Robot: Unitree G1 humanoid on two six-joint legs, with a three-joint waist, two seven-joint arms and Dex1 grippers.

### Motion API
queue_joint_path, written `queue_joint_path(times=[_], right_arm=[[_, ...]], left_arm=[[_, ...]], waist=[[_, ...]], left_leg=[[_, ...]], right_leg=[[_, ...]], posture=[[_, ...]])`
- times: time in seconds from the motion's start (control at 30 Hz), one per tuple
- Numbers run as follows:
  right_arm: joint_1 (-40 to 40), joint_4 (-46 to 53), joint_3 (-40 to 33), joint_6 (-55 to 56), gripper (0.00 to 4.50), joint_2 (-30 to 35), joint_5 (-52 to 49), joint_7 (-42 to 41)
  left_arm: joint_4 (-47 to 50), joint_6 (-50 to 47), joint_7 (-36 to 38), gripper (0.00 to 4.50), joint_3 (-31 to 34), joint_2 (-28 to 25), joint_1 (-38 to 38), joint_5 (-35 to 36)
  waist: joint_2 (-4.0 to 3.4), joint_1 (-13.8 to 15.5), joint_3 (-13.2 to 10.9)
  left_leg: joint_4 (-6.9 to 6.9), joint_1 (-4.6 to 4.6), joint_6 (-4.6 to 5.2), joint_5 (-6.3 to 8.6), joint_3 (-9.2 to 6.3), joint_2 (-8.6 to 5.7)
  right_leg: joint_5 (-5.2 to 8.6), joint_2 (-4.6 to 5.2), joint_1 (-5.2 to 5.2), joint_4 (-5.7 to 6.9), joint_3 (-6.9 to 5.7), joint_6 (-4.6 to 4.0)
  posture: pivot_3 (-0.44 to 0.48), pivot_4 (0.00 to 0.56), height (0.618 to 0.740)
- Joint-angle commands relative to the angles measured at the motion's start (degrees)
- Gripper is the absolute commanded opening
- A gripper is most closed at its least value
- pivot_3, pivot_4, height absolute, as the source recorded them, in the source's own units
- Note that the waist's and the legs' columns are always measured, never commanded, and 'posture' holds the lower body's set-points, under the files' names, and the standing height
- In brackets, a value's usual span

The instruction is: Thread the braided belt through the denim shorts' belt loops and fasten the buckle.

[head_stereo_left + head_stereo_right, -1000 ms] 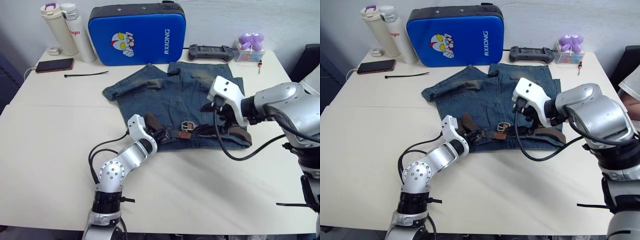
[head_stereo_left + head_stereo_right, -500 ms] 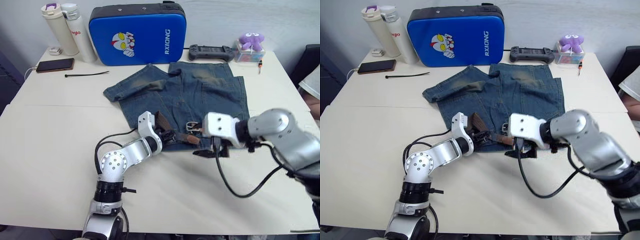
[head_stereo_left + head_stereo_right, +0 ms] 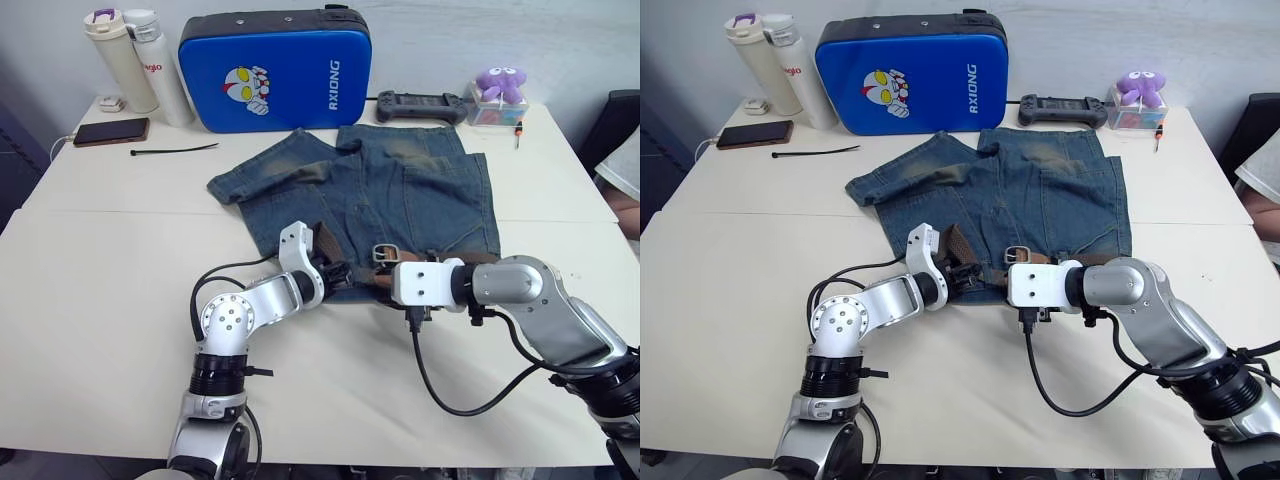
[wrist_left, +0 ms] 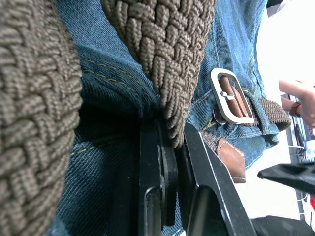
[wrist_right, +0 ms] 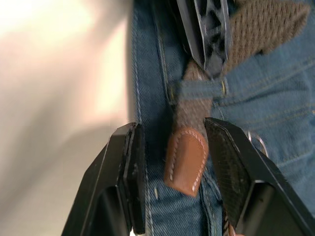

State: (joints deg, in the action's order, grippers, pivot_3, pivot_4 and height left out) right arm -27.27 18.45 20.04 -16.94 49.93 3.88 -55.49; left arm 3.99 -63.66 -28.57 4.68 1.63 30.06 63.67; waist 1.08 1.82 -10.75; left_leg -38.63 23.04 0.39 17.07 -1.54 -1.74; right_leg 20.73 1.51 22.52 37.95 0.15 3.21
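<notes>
The braided belt (image 5: 187,118) lies along the waistband of the denim shorts (image 3: 400,190) on the table (image 3: 100,260), its leather tip poking through a belt loop (image 5: 197,89) between the right gripper's (image 5: 173,162) spread fingers, while the left gripper (image 4: 167,162) pinches the belt.

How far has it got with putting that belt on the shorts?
Partly done: the belt lies along the waistband of the shorts, and its leather tip has come through one belt loop. In hand: the left gripper pinches the braid, while the open right gripper straddles the tip. Left: the buckle isn't fastened.
</notes>
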Motion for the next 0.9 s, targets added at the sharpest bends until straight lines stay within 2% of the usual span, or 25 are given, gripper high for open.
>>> queue_joint_path(times=[0.03,0.27,0.37,0.47,0.6,0.67,0.73,0.87,0.9], right_arm=[[0.2,-1.2,-0.7,2.2,2.14,-0.3,2.6,0.8],[0.1,-3.6,-1.6,3.2,2.14,-1.8,4.2,1.4],[0.2,-3.0,-1.8,3.1,1.37,-2.4,4.0,1.0],[0.6,-2.9,-2.5,3.7,0.03,-2.7,3.2,0.7],[0.3,-4.3,-3.1,5.5,0.03,-2.0,4.3,0.6],[0.1,-4.4,-3.3,5.7,0.00,-2.1,4.2,0.3],[-0.2,-4.2,-3.2,5.9,0.00,-2.1,4.0,-0.3],[-1.1,-3.6,-3.5,6.9,0.00,-2.3,3.3,-1.3],[-1.3,-3.5,-3.6,7.0,0.00,-2.2,3.2,-1.6]], left_arm=[[0.0,-1.3,0.5,0.00,0.5,1.5,0.5,-0.5],[0.1,-2.8,1.4,0.00,1.4,2.2,0.6,-2.1],[0.1,-3.3,1.9,0.00,1.8,2.6,0.7,-2.9],[0.1,-3.6,2.7,0.00,2.1,3.1,0.8,-3.6],[0.9,-5.6,3.8,0.00,2.9,2.6,0.9,-3.2],[1.8,-7.5,4.2,0.83,3.4,1.5,1.2,-2.7],[3.6,-11.0,5.5,1.45,4.0,-1.2,2.0,-1.1],[8.8,-21.2,10.3,2.91,5.5,-10.1,4.1,4.4],[9.9,-23.7,12.1,3.09,5.9,-12.7,4.5,6.2]], waist=[[0.00,0.0,0.0],[0.00,-0.1,0.0],[0.00,-0.1,0.0],[0.00,-0.2,0.0],[0.00,-0.2,0.0],[0.00,-0.2,0.0],[0.00,-0.3,0.0],[0.00,-0.8,0.0],[0.00,-1.0,0.0]], left_leg=[[-0.01,0.00,0.00,0.00,0.00,0.00],[-0.09,0.00,0.00,0.00,0.00,0.00],[-0.12,0.00,0.00,0.00,0.00,0.00],[-0.14,-0.02,0.00,0.00,0.00,0.00],[-0.15,-0.04,0.00,0.00,0.00,0.00],[-0.15,-0.04,0.00,0.00,0.00,0.00],[-0.15,-0.04,0.00,0.00,0.00,0.00],[-0.14,-0.03,-0.03,0.01,0.00,0.00],[-0.13,-0.05,-0.08,0.00,0.00,0.01]], right_leg=[[0.00,0.00,0.00,0.01,0.00,0.01],[-0.01,0.00,0.00,0.07,0.00,0.01],[-0.01,0.00,-0.01,0.09,0.00,0.01],[-0.01,-0.01,-0.02,0.12,0.00,0.02],[-0.01,-0.01,-0.04,0.14,0.01,0.02],[-0.01,-0.01,-0.04,0.14,0.01,0.02],[-0.01,-0.01,-0.04,0.15,0.01,0.01],[-0.01,-0.03,0.02,0.23,0.03,0.01],[-0.01,-0.05,0.05,0.30,0.06,0.01]], posture=[[0.000,0.150,0.739],[0.000,0.150,0.739],[0.000,0.150,0.739],[0.000,0.150,0.739],[0.000,0.150,0.739],[0.000,0.150,0.739],[0.000,0.150,0.739],[0.000,0.150,0.739],[0.000,0.150,0.739]])
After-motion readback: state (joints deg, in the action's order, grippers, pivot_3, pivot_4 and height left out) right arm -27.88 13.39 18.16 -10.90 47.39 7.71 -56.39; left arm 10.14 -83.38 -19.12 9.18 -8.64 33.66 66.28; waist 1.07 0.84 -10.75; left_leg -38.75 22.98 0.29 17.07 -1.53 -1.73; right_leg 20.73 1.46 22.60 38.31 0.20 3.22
